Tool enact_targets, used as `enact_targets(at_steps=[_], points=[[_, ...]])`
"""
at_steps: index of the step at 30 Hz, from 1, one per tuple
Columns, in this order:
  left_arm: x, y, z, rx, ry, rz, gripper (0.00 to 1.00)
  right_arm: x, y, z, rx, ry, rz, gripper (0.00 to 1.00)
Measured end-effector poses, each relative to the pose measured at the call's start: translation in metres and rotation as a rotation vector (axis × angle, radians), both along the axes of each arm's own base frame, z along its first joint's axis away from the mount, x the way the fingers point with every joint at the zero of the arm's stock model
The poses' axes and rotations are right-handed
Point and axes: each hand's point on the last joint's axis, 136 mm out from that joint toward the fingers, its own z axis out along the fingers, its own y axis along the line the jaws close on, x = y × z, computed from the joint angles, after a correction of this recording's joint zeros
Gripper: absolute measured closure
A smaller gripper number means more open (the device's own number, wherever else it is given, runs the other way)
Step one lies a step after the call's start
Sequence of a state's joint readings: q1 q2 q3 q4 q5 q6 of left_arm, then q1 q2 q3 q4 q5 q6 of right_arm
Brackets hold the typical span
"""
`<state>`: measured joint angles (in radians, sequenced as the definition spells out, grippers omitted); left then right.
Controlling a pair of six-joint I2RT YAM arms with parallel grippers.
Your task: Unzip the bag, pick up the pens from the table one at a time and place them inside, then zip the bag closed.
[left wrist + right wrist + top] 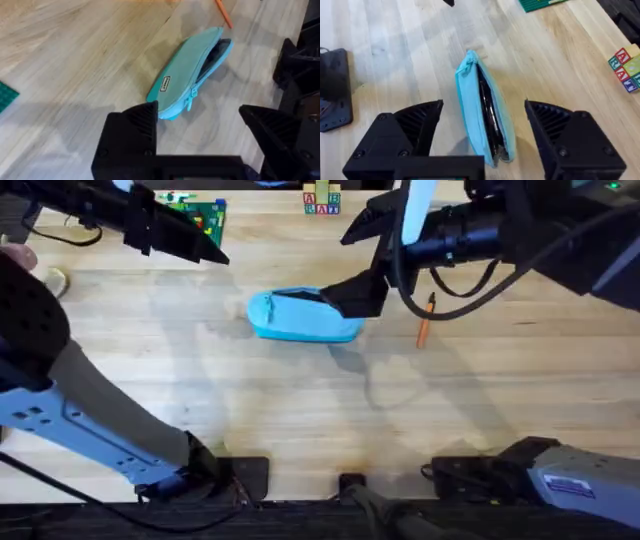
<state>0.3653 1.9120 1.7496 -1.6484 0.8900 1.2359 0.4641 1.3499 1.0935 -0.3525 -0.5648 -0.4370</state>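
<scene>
Robot lab bench: wood tabletop (300, 410), bolted arm bases (250, 475), alphabet blocks (321, 202), green baseplate (205, 218).

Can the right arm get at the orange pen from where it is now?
Probably yes. The pen lies bare on the table, just beside the bag, with nothing on top of it. The right gripper hangs open above the bag's unzipped end, so a move sideways and down should reach it.

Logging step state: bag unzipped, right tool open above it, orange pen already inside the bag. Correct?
Not quite. The orange pen lies on the table beside the bag, per the overhead view. The bag is unzipped and the right tool is open above it.
</scene>
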Motion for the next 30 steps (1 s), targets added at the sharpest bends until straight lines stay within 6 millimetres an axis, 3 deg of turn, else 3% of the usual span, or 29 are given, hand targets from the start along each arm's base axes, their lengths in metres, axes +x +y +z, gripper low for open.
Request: enact_targets(at_steps=[12,19,23,30], points=[[-0.001,0.011,-0.01,0.077,0.138,0.109,0.002,0.0,0.0,0.0,0.0,0.0,0.0,0.004],[-0.01,0.015,0.022,0.181,0.014,0.2,0.002,0.0,0.0,0.0,0.0,0.0,0.0,0.004],[-0.028,0.017,0.034,0.249,-0.054,0.301,0.001,0.0,0.0,0.0,0.0,0.0,0.0,0.004],[-0.073,0.018,0.029,0.332,-0.027,0.486,0.001,0.001,-0.001,0.0,0.0,0.0,-0.003,0.004]])
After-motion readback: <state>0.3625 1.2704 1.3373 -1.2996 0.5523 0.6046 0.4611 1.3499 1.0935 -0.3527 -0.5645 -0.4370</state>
